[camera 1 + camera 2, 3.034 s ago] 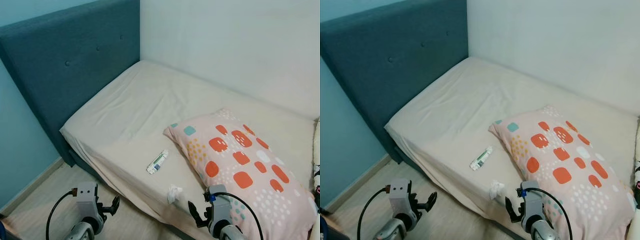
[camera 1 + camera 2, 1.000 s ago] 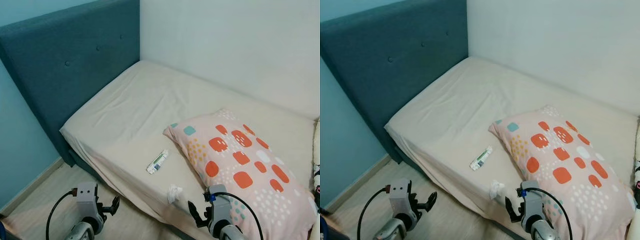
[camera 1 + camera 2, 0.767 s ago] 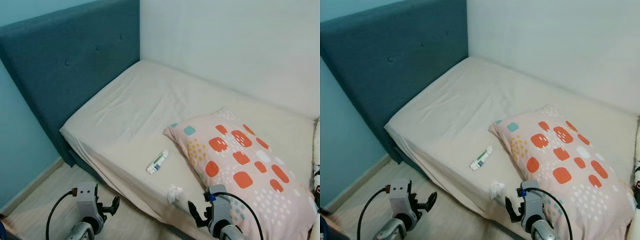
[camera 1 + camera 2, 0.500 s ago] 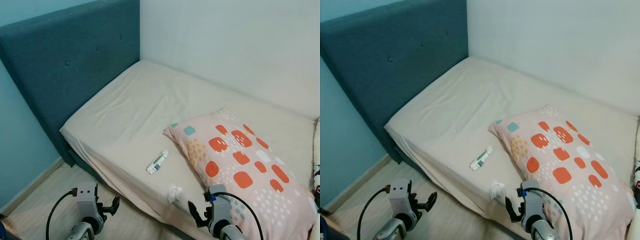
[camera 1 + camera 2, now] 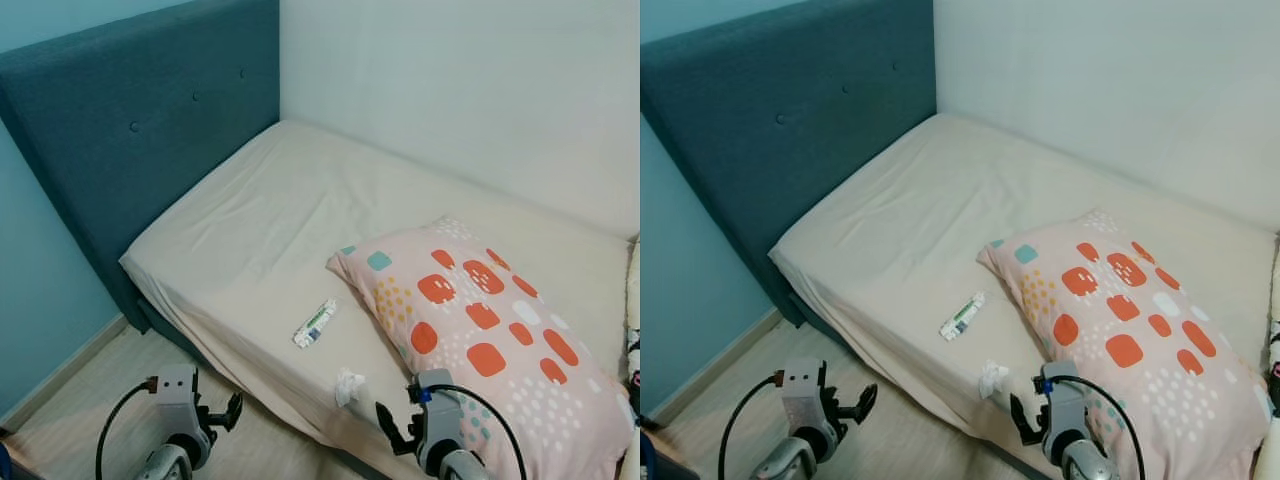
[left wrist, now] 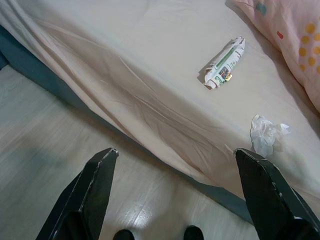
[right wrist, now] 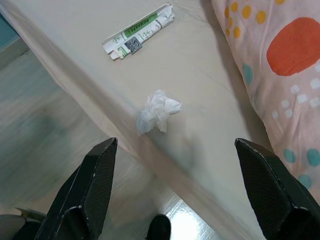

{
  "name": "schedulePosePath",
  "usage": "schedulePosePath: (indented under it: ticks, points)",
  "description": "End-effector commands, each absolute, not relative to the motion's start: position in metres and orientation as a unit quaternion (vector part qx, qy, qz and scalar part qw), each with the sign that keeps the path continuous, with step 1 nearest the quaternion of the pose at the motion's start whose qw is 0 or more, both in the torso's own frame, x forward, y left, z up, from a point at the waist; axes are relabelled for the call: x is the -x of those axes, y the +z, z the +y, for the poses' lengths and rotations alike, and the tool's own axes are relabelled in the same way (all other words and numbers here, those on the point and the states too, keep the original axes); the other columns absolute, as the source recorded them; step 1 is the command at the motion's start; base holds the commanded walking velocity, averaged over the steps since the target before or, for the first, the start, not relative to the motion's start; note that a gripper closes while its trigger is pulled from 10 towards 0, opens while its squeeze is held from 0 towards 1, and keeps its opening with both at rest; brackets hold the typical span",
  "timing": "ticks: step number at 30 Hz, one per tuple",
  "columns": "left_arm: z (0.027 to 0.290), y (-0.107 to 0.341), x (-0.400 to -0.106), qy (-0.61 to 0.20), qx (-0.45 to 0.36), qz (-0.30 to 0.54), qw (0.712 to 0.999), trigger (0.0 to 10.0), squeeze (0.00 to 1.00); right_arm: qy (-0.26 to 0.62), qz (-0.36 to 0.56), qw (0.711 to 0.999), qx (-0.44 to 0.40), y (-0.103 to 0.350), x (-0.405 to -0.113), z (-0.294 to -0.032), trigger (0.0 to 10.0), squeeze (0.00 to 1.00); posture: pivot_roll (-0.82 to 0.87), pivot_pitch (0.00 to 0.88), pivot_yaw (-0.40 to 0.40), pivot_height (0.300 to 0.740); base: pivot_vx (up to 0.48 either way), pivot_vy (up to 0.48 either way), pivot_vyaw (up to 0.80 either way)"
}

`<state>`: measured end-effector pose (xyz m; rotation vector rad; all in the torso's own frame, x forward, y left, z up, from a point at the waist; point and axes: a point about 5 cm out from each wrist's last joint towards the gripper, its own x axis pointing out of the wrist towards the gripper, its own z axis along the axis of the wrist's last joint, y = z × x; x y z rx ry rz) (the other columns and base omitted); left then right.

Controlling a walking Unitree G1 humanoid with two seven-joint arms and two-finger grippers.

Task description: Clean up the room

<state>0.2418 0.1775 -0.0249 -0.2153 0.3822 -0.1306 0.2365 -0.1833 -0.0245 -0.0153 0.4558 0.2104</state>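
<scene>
On the near edge of the bed [image 5: 300, 200], the crumpled tissue [image 5: 348, 385] and wrapper [image 5: 314, 323] lie untouched, left of the pillow [image 5: 480, 330]. Our left gripper [image 5: 215, 415] and right gripper [image 5: 395, 432] hang low, fingers spread wide, empty. Cleanup looks unstarted; both items remain.

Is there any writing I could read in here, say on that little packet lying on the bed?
Packet: green and white print with a dark square, too small and blurred to read.
Pillow: coloured squares and dots, no words.
Crumpled tissue: no writing.
Headboard: no label visible.
So nothing here can be read.
</scene>
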Motion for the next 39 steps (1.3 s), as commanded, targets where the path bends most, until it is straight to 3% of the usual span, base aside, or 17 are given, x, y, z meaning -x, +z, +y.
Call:
schedulePosePath:
  ticks: [1, 39]
  points:
    - [0.1751, -0.0299, -0.2373, -0.066, 0.111, 0.203, 0.971, 10.0, 0.00, 0.104, 0.235, 0.966, 0.009, -0.0289, -0.2322, -0.1842, 10.0, 0.00, -0.11, 0.150, -0.061, 0.740, 0.000, 0.000, 0.00]
    - [0.1757, -0.0302, -0.2370, -0.065, 0.112, 0.203, 0.971, 10.0, 0.00, 0.106, 0.234, 0.967, 0.004, -0.0290, -0.2326, -0.1827, 10.0, 0.00, -0.10, 0.152, -0.059, 0.740, 0.000, 0.000, 0.00]
